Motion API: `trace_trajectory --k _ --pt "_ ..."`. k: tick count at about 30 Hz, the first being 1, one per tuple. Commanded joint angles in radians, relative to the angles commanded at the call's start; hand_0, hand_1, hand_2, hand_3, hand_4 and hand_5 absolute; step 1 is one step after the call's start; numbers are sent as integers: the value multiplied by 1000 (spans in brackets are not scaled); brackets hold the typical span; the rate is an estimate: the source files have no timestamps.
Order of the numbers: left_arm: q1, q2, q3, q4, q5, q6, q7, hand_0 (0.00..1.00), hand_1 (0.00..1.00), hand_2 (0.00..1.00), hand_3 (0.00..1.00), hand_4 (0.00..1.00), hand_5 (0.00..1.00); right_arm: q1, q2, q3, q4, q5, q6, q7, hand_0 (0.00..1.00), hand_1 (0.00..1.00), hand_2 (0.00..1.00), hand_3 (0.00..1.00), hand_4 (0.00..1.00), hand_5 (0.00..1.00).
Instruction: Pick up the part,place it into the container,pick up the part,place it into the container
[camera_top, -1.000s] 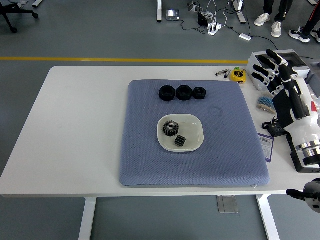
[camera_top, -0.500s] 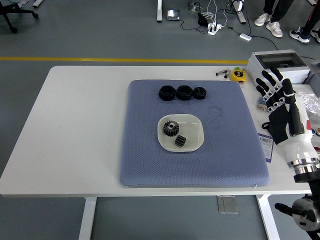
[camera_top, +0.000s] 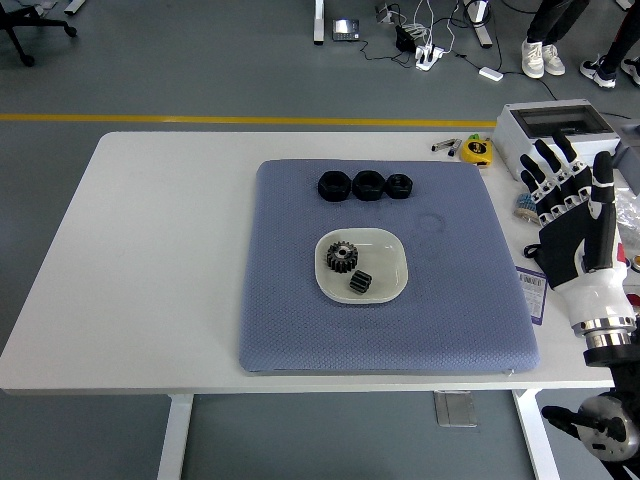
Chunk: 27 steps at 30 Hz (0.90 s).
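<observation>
While the right hand (camera_top: 570, 215) is held level at the tabletop's (camera_top: 150, 250) right edge, fingers spread and holding nothing, palm up, two black gears (camera_top: 349, 268) lie in the white dish (camera_top: 392, 262) mid-mat, and three black parts (camera_top: 366, 185) line its far side

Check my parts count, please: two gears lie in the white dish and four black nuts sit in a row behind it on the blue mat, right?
Not quite. The head view shows three black nuts, not four, in the row behind the white dish on the blue mat. Two gears do lie in the dish.
</observation>
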Motion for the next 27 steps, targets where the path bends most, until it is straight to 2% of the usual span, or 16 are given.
trace_trajectory --k 18,23,27 --pt "1 9 -27 -4 53 -16 8 642 633 665 609 622 628 -30 11 13 0 22 -19 24 997 882 910 933 998 959" --pt "3 6 -2 -5 20 -11 -2 642 633 665 609 622 628 -23 0 31 0 25 -21 22 997 882 910 933 998 959" --pt "-11 5 5 -4 28 -3 -3 642 630 662 608 621 631 -15 -12 56 0 17 -23 17 995 882 910 933 998 959"
